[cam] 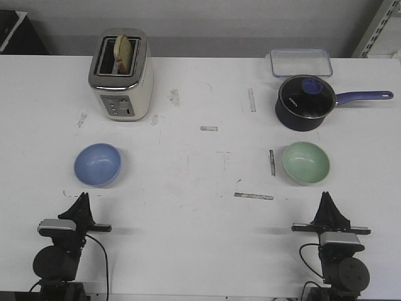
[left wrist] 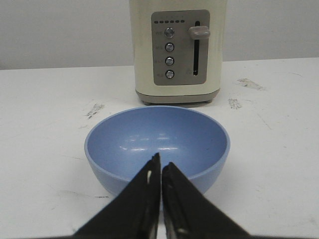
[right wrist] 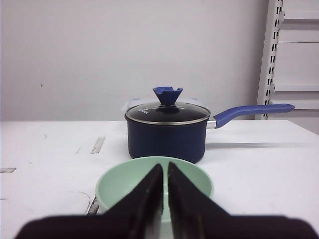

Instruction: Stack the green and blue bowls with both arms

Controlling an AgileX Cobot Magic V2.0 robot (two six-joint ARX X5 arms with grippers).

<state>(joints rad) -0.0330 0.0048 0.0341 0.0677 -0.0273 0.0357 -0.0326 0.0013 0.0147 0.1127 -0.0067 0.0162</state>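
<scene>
blue bowl (cam: 97,164) ahead of left gripper (cam: 82,199), green bowl (cam: 306,162) ahead of right gripper (cam: 326,199).

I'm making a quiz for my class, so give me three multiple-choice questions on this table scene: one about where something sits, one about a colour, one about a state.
1. What stands just beyond the blue bowl?
A. saucepan
B. toaster
C. clear container

2. What colour is the bowl in front of the right tool?
A. pale green
B. red
C. yellow

3. How is the left tool?
A. clamped on the bowl
B. wide open
C. shut, holding nothing

Answers:
1 B, the toaster rises behind it in the left wrist view.
2 A, the green bowl lies ahead of that tool.
3 C, its fingers meet short of the bowl.
</scene>
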